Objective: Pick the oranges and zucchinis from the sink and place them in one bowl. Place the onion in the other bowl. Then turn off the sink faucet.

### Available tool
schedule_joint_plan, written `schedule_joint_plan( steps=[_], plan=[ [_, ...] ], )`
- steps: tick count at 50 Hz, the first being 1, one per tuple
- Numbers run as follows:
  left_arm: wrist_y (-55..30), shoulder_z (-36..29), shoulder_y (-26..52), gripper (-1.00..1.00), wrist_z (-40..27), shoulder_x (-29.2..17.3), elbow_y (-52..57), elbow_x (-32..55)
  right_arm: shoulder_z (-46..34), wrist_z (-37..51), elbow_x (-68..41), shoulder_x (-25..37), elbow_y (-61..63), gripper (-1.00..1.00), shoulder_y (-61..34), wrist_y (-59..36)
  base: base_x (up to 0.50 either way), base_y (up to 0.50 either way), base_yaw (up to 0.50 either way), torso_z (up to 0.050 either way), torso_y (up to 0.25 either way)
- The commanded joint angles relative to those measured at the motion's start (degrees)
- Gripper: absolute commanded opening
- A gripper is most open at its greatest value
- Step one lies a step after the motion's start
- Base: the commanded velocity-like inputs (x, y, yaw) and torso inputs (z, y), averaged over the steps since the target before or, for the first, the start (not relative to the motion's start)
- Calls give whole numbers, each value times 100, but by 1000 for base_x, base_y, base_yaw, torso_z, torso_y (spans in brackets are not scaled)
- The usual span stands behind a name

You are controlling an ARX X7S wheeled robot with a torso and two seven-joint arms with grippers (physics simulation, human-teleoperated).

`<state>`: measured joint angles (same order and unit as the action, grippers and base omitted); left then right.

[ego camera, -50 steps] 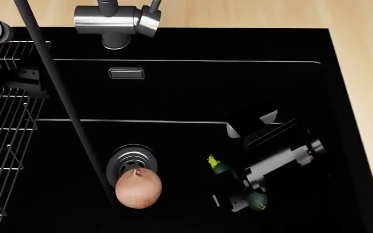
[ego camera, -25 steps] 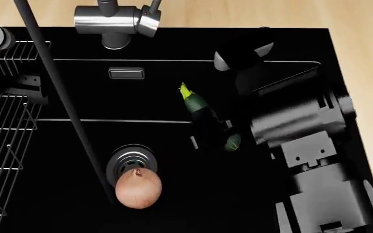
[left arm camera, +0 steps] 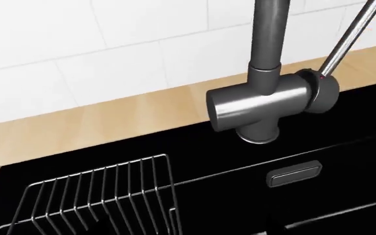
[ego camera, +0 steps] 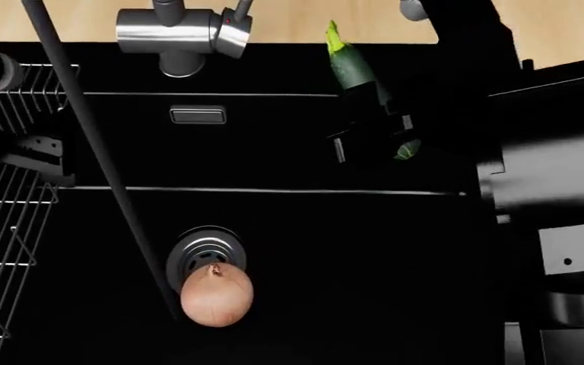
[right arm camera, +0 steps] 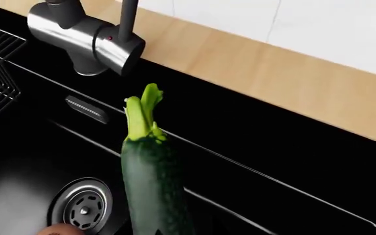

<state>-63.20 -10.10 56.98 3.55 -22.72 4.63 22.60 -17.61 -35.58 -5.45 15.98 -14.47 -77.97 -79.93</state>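
**Zucchini up over the back of the sink**

Zucchini (ego camera: 351, 70) is in the right gripper (ego camera: 373, 141), clamped on its lower half, and it hangs high over the rear ledge of the black sink (ego camera: 303, 228), pale stem tip pointing toward the wooden counter (ego camera: 303, 19). In the right wrist view the zucchini (right arm camera: 152, 191) fills the middle, stem uppermost, with the drain (right arm camera: 82, 208) below it.

Down in the basin the onion (ego camera: 216, 295) sits touching the near edge of the drain (ego camera: 206, 255), root tuft up. The faucet (ego camera: 182, 34) stands at the back rim, its dark spout pipe slanting across the basin and its thin lever raised. A wire rack (ego camera: 8, 220) sits along the left side of the sink.

The left gripper is over the wire rack; its wrist camera shows only the faucet (left arm camera: 273, 100), rack (left arm camera: 103, 196) and counter.
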Motion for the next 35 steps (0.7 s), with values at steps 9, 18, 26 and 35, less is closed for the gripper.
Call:
schedule_joint_plan(
  steps=[9,18,26,35],
  plan=[
    [-1295,42,184,100,265,107,1011,809,206,25,-32,139,490,-100,141,-262,0,0,0,0,0],
    [-2049,-415,349,100,414,310,1141,1158,132,5,-61,193,568,-100,177,-351,0,0,0,0,0],
    [-2674,-330,963,100,-2455,222,123,4539,151,22,-83,229,645,-100,242,-426,0,0,0,0,0],
    [-2406,-1189,1254,100,-4930,272,-1400,8004,75,8,-135,330,939,-100,476,-612,0,0,0,0,0]
  ],
)
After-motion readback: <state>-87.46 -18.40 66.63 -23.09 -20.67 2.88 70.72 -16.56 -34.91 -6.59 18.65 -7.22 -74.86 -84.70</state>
